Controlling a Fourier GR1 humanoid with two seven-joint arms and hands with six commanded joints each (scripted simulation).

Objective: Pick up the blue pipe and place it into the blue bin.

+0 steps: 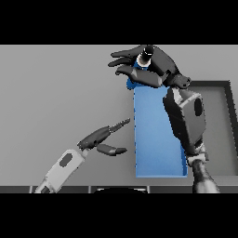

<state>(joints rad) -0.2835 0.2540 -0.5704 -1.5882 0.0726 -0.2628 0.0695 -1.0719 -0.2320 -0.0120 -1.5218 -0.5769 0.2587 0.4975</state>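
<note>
Left hand (100,142) near, just left of blue bin (158,139), fingers relaxed, holding nothing. Right hand (155,65) beyond, over the bin's far end, fingers curled round the blue pipe (141,62). Pipe likely rigid, light, smooth; mid-body grip seems safest.

You have the bin (155,139) standing on the table (60,93), right of centre, its long side running from the near edge away from you. Just beside it on the right lies a tray (218,125), its rim reaching toward the table's right edge. Your right hand (153,65) hangs over the bin's far end, fingers curled round the pipe (142,61), which sits above and just behind that far rim. Your right forearm crosses over the bin's right wall. Your left hand (100,139) lies left of the bin, near its left wall, fingers relaxed toward it.
</note>
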